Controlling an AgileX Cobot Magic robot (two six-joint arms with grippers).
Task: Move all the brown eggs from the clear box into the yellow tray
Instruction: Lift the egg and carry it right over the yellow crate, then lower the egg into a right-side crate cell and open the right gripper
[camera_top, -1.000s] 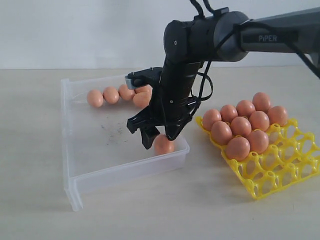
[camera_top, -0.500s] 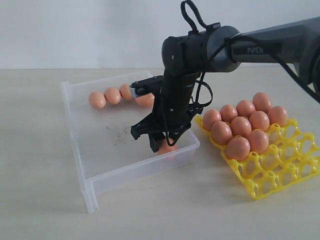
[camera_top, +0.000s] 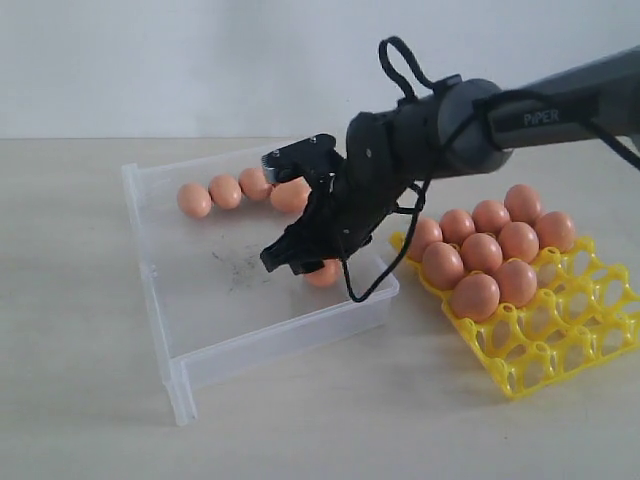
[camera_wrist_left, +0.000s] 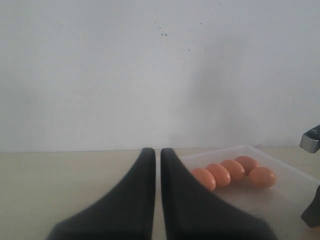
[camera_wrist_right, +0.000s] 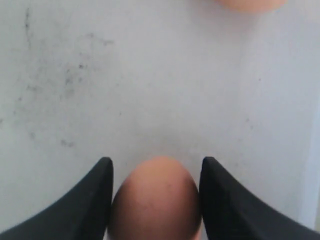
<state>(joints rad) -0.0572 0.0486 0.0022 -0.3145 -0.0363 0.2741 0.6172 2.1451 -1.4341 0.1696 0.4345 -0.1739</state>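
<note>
Where the right tool (camera_wrist_right: 156, 161) grips, the brown egg (camera_wrist_right: 156, 202) looks smooth.

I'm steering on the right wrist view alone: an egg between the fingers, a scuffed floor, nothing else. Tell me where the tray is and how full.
Observer: From the right gripper and its egg, the tray stands past the box wall, on the right of the exterior view. It holds ten eggs and its near cups are free.
Operator: Now count what's left in the box.
Observer: Apart from yours, five eggs lie bunched along the far wall.
Operator: Report the left gripper.
Observer: The left gripper is shut with nothing between its fingers, and its camera faces the box from the side.
</note>
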